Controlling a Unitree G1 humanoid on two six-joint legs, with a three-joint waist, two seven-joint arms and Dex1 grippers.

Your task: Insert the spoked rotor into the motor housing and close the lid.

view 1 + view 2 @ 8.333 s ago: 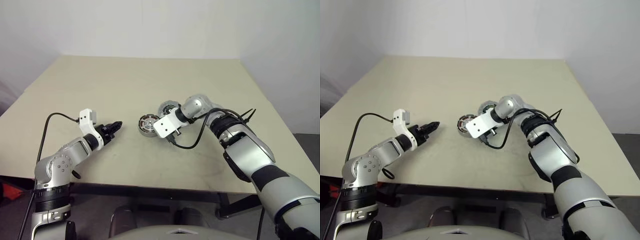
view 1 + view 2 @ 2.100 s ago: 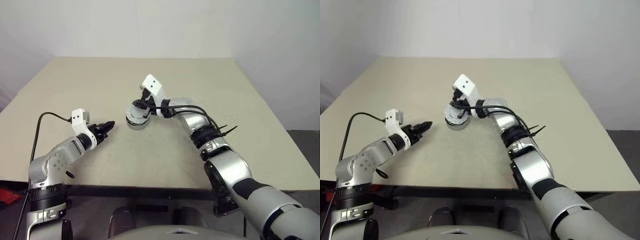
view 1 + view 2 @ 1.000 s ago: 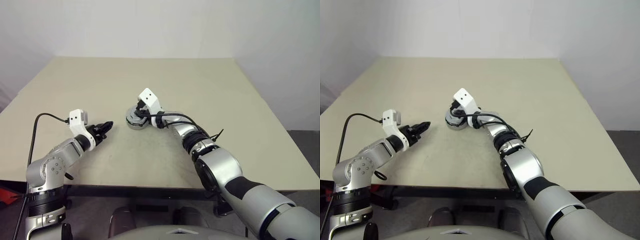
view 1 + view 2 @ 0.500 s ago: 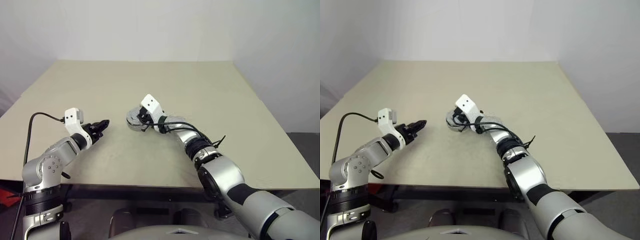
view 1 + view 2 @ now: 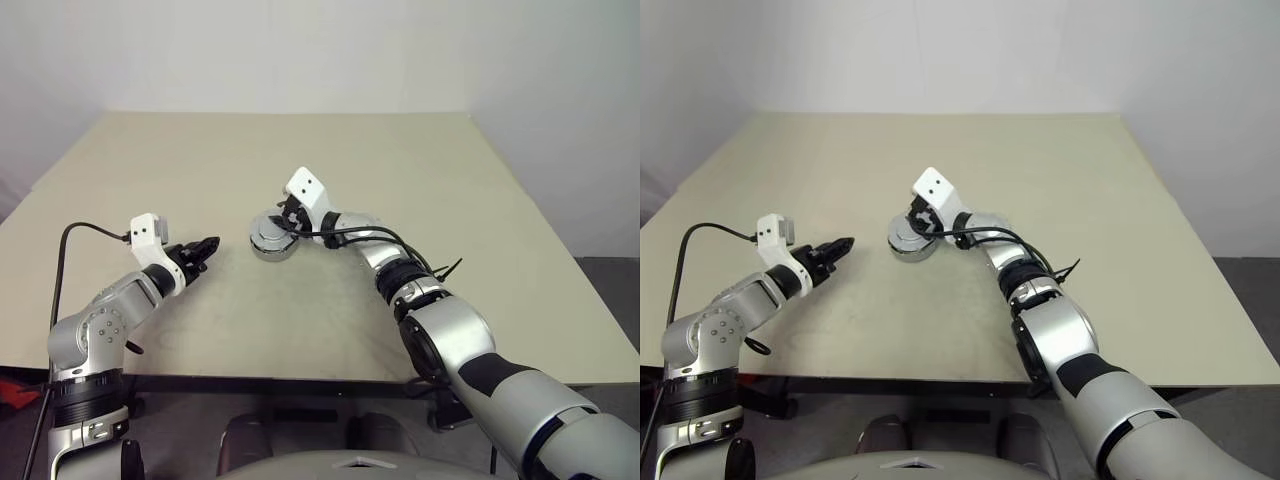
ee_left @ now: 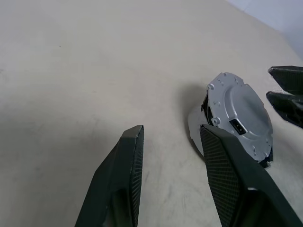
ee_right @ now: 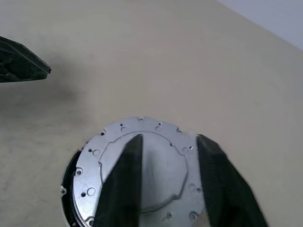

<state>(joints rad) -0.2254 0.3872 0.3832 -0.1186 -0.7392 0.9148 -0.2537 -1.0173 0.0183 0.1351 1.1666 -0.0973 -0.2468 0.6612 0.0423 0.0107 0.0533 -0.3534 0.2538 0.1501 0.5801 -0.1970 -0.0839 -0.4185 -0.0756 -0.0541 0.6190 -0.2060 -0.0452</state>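
Lid now seated on the housing; my right gripper just opened, empty, above it; left gripper half-open, empty.

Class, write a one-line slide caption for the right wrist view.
Right gripper open above the silver lid seated on the motor housing, tan table beyond.
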